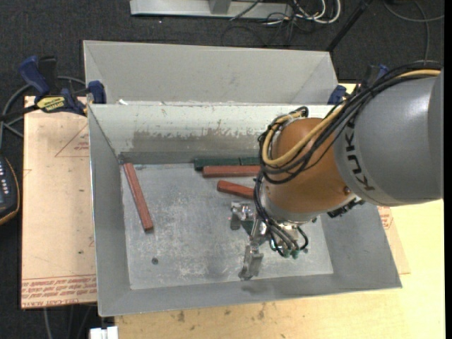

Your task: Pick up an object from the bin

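Note:
My gripper (pixel 249 261) hangs low over the floor of the bin, near the front wall and right of the middle. A bit of a dark green block shows between its fingers. The next nearest loose thing is a short red-brown bar (pixel 236 187) lying flat a little behind the gripper, partly under the arm's orange cover. Farther back, along the foot of the rear wall, lie a longer red-brown bar (pixel 232 170) and a dark green bar (pixel 224 162) side by side.
A long red-brown bar (pixel 138 196) lies slantwise near the left wall. A small dark speck (pixel 154 261) sits on the floor at the front left. The arm with its orange cover and cables covers the bin's right part.

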